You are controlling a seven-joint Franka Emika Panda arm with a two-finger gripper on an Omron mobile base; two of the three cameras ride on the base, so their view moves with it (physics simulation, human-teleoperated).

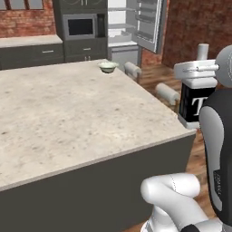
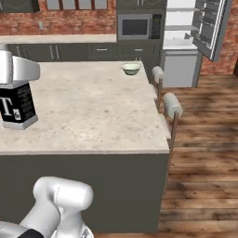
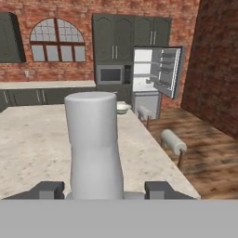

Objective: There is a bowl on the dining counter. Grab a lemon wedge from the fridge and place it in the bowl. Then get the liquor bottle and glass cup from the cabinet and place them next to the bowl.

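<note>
My gripper [image 1: 195, 72] is shut on the liquor bottle [image 1: 192, 105], a pale bottle with a black label and a white letter, held upright in the air near the dining counter [image 1: 68, 113]. In the right base view the bottle [image 2: 16, 109] hangs at the left under the gripper [image 2: 14, 69]. In the hand view the pale bottle [image 3: 95, 144] stands between the fingers [image 3: 46, 189]. The bowl [image 1: 108, 67] sits at the counter's far corner, also seen as bowl [image 2: 131, 69] and bowl [image 3: 123, 108]. The fridge [image 1: 136, 22] stands behind with its door open. Lemon wedge and glass cup are out of view.
Padded stools [image 2: 169, 104] line the counter's right side above the wooden floor [image 2: 204, 153]. A dark oven tower with a microwave [image 2: 135, 27] stands left of the fridge [image 2: 183, 42]. A wall counter [image 3: 42, 86] runs along the brick back wall.
</note>
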